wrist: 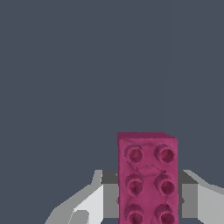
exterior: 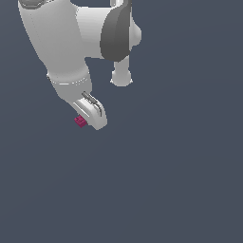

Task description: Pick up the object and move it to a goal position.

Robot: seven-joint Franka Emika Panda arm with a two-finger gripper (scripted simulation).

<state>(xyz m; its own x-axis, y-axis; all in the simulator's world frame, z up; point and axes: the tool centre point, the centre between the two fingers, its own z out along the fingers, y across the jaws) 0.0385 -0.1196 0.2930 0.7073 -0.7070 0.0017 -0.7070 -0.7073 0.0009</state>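
Observation:
The object is a tiny magenta brick (exterior: 80,121) with studs on top. In the exterior view it sticks out from under the white gripper (exterior: 89,117), on the exterior view's left of the hand. In the wrist view the brick (wrist: 148,175) fills the space between the two grey fingers (wrist: 110,192), and both pads lie against its long sides with no gap showing. The gripper (wrist: 148,194) is shut on the brick. The fingertips are hidden by the hand in the exterior view. I cannot tell whether the brick is off the floor.
The white arm (exterior: 61,42) reaches in from the top of the exterior view, with a dark grey joint (exterior: 116,33) beside it. The floor (exterior: 166,180) is a plain dark blue-grey surface. No goal marker shows.

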